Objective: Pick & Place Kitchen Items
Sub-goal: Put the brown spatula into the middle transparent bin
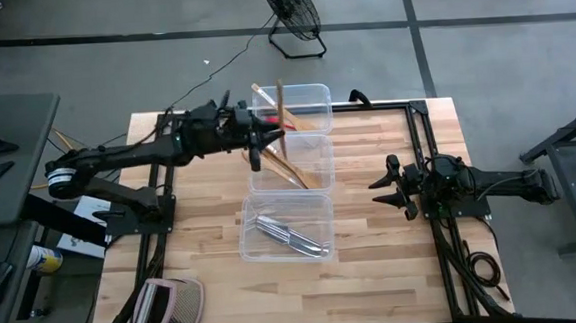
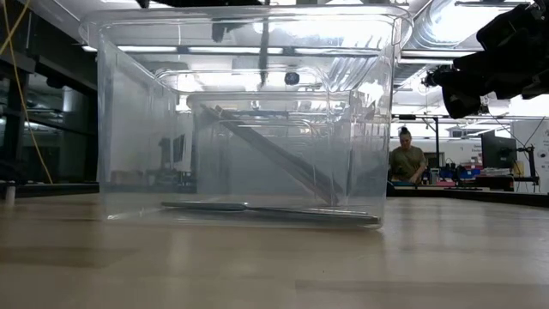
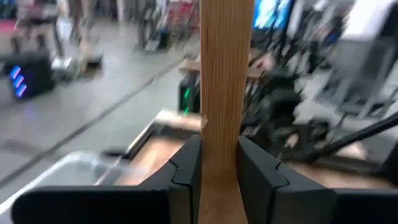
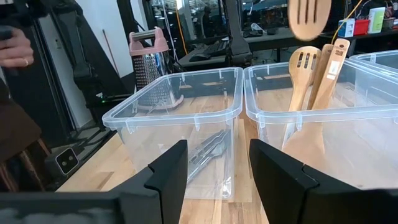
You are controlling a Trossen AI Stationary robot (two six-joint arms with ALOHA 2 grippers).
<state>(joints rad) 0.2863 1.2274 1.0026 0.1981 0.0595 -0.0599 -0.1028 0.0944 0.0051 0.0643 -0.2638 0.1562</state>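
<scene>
While the left tool (image 1: 257,133) hangs over the middle tub (image 1: 290,161), its two fingers (image 3: 186,167) are pinching a wooden spatula (image 3: 225,93) by its flat handle. In the right wrist view, the slotted head of the spatula (image 4: 310,18) floats high above that tub, so it seems to hang almost straight down, head at the bottom and long side up and down. I think it could slip, because the wood is smooth and only a small part is squeezed. It could also bump the other wooden spoons (image 4: 314,74) leaning in the tub and knock them over. The silver cutlery (image 1: 291,236) lies flat in the near tub (image 1: 284,228). The right tool (image 1: 402,188) waits over the bench (image 1: 375,266), well apart, with its fingers spread and holding nothing.
</scene>
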